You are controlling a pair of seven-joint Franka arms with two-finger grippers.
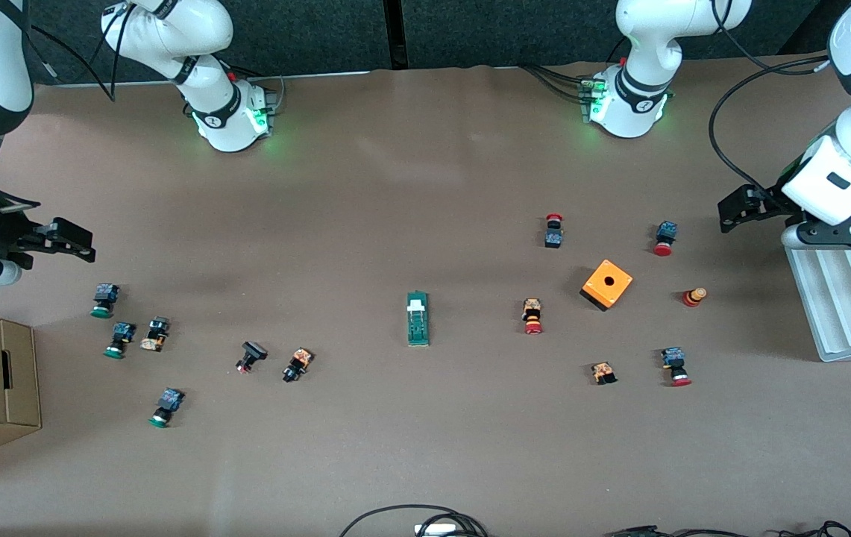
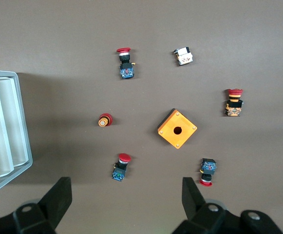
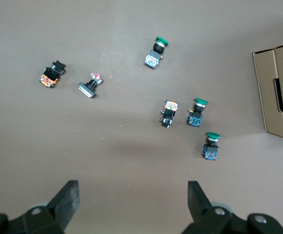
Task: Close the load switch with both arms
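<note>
**Both arms wait wide of the load switch**

Front view: the load switch (image 1: 417,318) lies mid-worktop, untouched. From it, the right pincer (image 1: 67,240) hangs at nine o'clock and the left pincer (image 1: 749,206) at two o'clock, both released.

Left wrist view: orange cube (image 2: 177,128) among red buttons.

Right wrist view: green buttons among other small parts.

Risk: pressing unevenly may skid the unclamped switch.

Dark-green load switch (image 1: 418,318) lies flat mid-table

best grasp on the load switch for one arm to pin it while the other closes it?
Likely across the narrow width of the load switch, from straight above, at the end nearer the front camera. It lies flat, long axis toward that camera, white tab at the farther end. Left gripper and right gripper are both open, well away.
</note>
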